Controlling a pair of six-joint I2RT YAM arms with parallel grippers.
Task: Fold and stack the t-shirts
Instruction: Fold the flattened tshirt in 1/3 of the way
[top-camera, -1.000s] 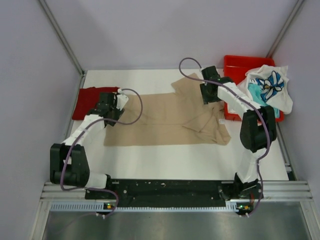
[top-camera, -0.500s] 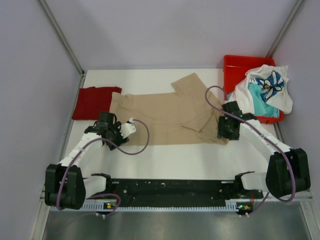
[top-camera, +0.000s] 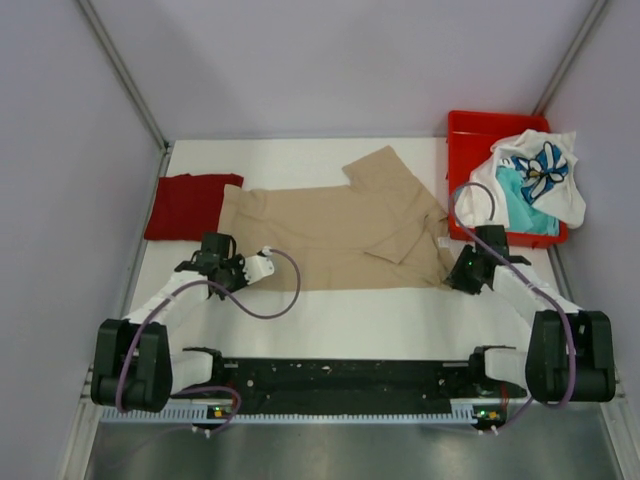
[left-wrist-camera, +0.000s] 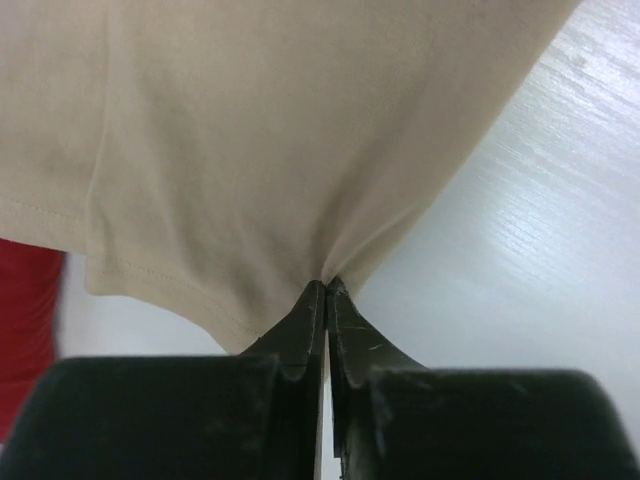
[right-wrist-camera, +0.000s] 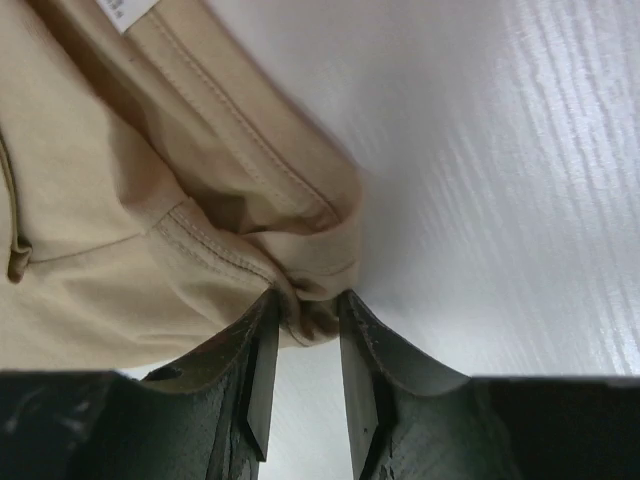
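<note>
The tan t-shirt (top-camera: 330, 235) lies spread across the middle of the table, one sleeve folded over on its right side. My left gripper (top-camera: 225, 258) is at its near left corner, and the left wrist view shows that gripper (left-wrist-camera: 327, 285) shut on a pinch of tan t-shirt (left-wrist-camera: 250, 130). My right gripper (top-camera: 458, 275) is at the near right corner; its jaws (right-wrist-camera: 305, 300) press a bunched hem of the tan t-shirt (right-wrist-camera: 120, 200). A dark red t-shirt (top-camera: 190, 205) lies folded at the far left. A white t-shirt with blue print (top-camera: 540, 170) and a teal t-shirt (top-camera: 520, 212) are heaped in the bin.
The red plastic bin (top-camera: 470, 130) stands at the back right corner, against the right wall. The dark red t-shirt (left-wrist-camera: 25, 330) shows at the left edge of the left wrist view. White table (top-camera: 350, 320) runs between the tan t-shirt and the arm bases.
Both arms came back from over the shirt to its near corners. The left jaws shut on the near left corner. The right jaws narrowed onto the near right corner.
</note>
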